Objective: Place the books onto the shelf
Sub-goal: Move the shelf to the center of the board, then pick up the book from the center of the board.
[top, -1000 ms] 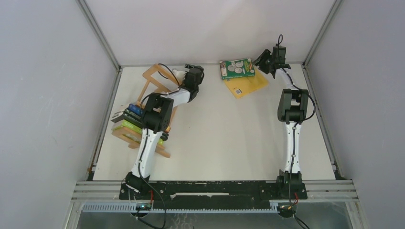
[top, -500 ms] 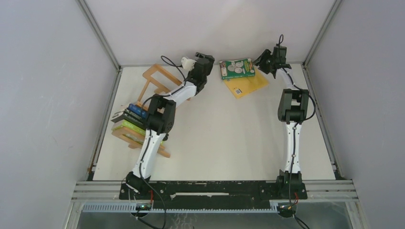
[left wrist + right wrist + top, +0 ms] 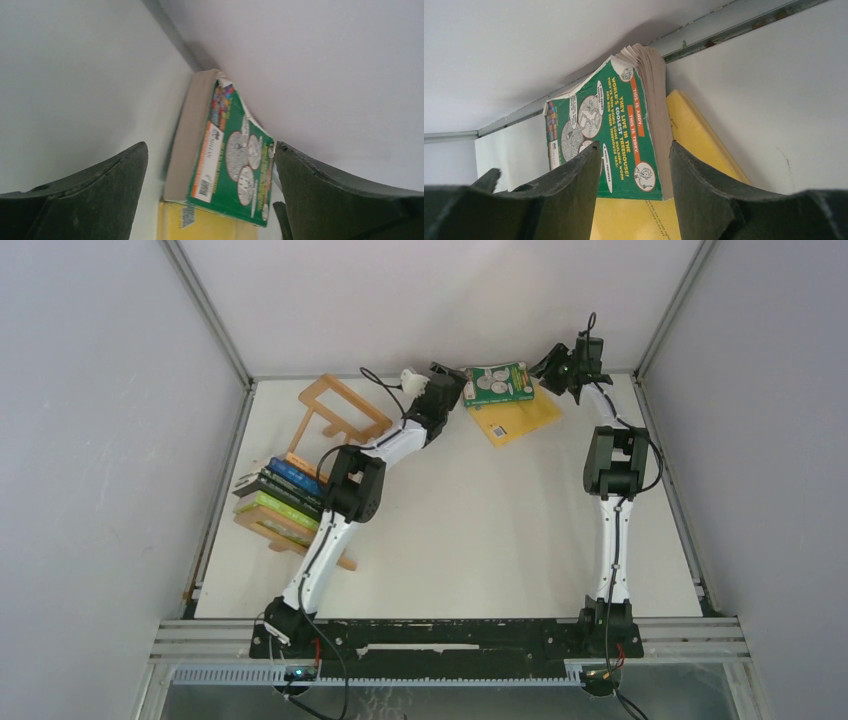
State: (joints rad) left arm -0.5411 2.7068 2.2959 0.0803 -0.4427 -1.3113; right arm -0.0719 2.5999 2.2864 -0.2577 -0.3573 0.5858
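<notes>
At the far edge of the table (image 3: 450,530), hard against the back wall (image 3: 420,300): green book (image 3: 495,383) with white circles, cover up, lying partly over yellow book (image 3: 525,420). Both flat and touching. Pages of the upper one fanned at the corner nearest the wall.

Just left of green book: left gripper (image 3: 455,390), pointed at its short edge. Fingers spread wide. Seen from the left wrist, green book and a strip of yellow book framed in the gap, beyond the tips. Touching or apart: cannot tell.

Just right of green book: right gripper (image 3: 550,368), near the far right corner of the pair. Fingers parted, less widely than on the left. Seen from the right wrist, near corner of green book in the gap, with yellow book showing below and beside it. Contact with the cover: cannot tell.

Along the left side of the table: shelf (image 3: 335,405), set at an angle, well apart from the two loose books. On its near half: stacked books (image 3: 272,492), with lime-green, black and blue visible. Exact count not readable.
</notes>
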